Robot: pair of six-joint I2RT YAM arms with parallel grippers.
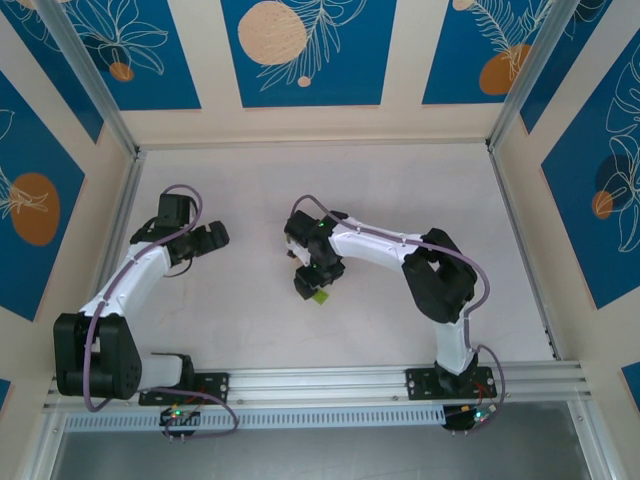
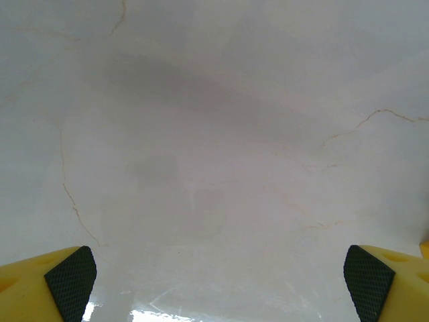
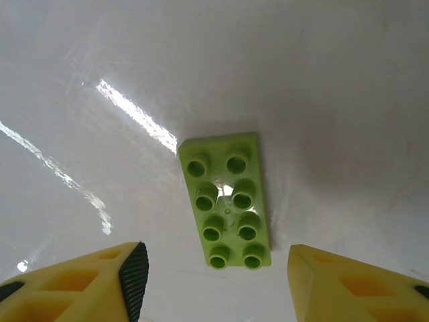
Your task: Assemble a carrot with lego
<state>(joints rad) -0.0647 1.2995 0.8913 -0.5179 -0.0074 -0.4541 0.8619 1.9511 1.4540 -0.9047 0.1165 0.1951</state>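
Centre frame on the counter (image 3: pixel 348 87), a lime-green lego brick (image 3: pixel 226 201) lies studs-up, its lower end between the right claw (image 3: pixel 218 276) and its parted fingers, untouched. No pickup step, I reckon; next, leave it lying and move the right claw away. The left claw (image 2: pixel 220 275) gapes empty.

- Top view: we record bright, even overhead light on the counter (image 1: pixel 400 190); cast shadows are short and soft.
- Right wrist view: white glare streaks on the glossy surface left of the lime-green brick (image 3: pixel 226 201), itself sharp.
- Left wrist view: hazy, low contrast, a faint grey shadow mid-frame.
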